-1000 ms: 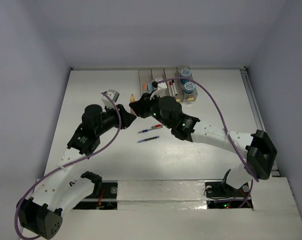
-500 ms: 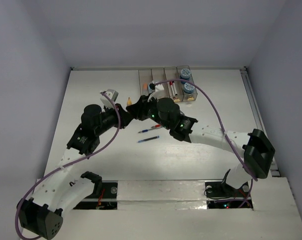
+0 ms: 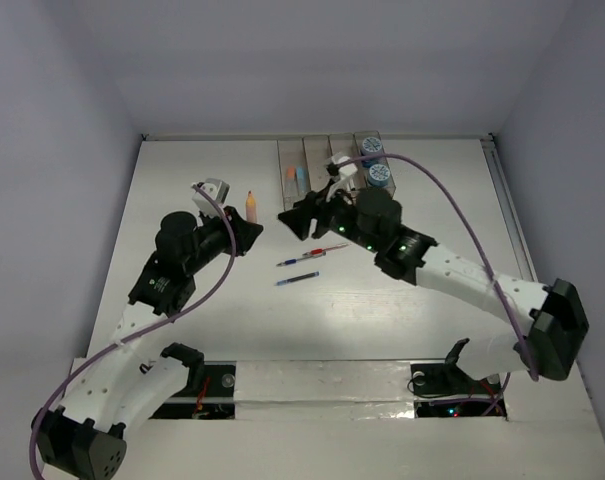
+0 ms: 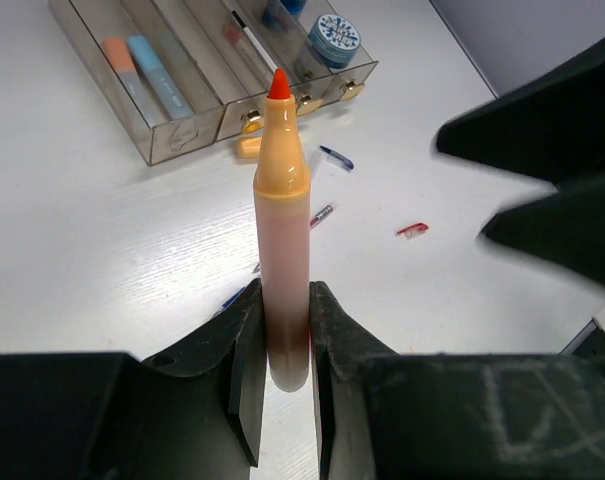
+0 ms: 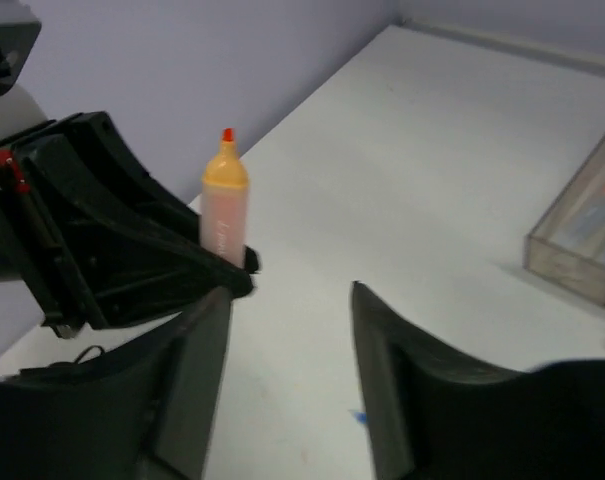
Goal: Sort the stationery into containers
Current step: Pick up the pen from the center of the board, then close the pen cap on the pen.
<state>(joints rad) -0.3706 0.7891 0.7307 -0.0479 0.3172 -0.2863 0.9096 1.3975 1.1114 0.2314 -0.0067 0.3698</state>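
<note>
Top external: high, behind the arm bases, looking down on the whole bench [image 3: 182, 170]; left wrist: close, facing far-right toward the containers [image 4: 177, 142]; right wrist: close, facing left; both wrist views share the orange marker [image 4: 282, 250].

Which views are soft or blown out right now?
Left wrist: the orange marker is sharp, the right gripper at the edge is a dark blur, and a bright glare patch sits on the table. Right wrist: soft all over, with its own fingers and the containers blurred. Top external: evenly lit and sharp.
</note>
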